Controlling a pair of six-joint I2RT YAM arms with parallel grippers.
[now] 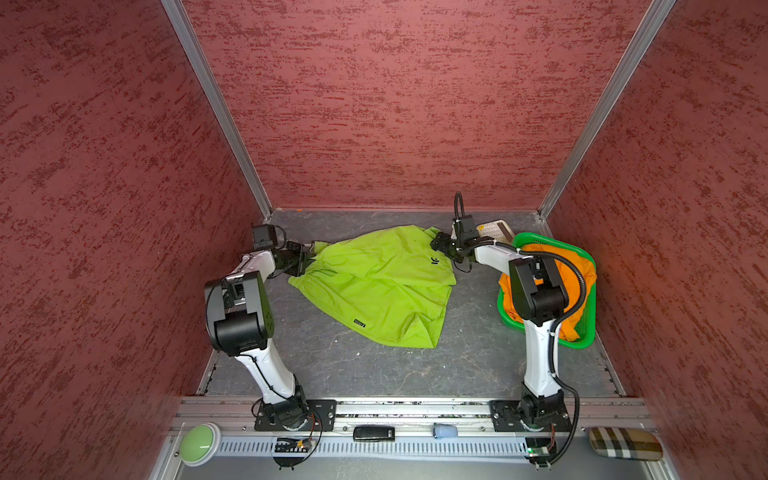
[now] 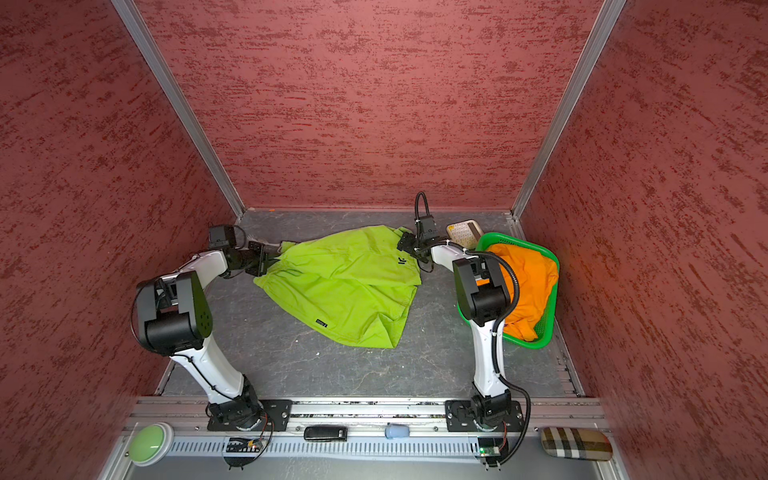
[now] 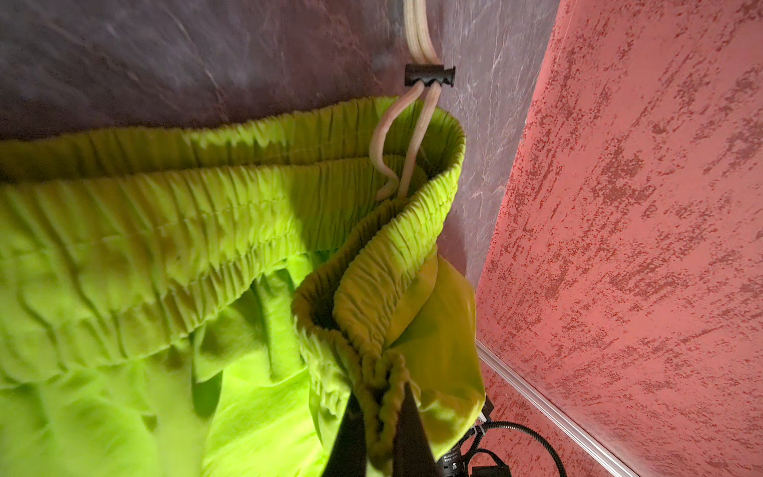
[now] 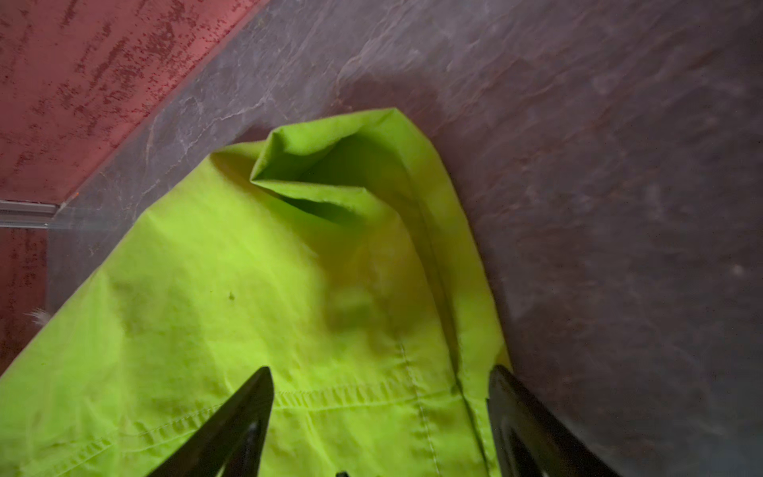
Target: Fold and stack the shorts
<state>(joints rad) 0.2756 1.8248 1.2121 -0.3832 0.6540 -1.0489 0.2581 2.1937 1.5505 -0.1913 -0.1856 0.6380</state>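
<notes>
Work the lime shorts (image 1: 374,286), spread mid-worktop (image 1: 374,374). Keep the left jaws clenched on the waistband (image 3: 231,231) at ten o'clock. Shut the right jaws, now released astride the hem corner (image 4: 330,136) at one o'clock, then pull taut. Reach low and inward with both forearms, as posed. Leave the orange shorts (image 2: 528,274) in the basket (image 2: 523,343) at three o'clock.

The shorts (image 1: 374,286) lie spread on the tabletop (image 1: 374,374), between the left gripper (image 1: 308,254) and the right gripper (image 1: 437,243). A waistband (image 3: 247,198) corner sits pinched inside the left jaws, and the drawstring (image 3: 417,33) with its cord lock (image 3: 429,75) trails ahead of them. The right jaws stand apart over a leg hem. To their right stands the basket (image 1: 582,344), with a second pair of shorts (image 1: 577,282) in it.
</notes>
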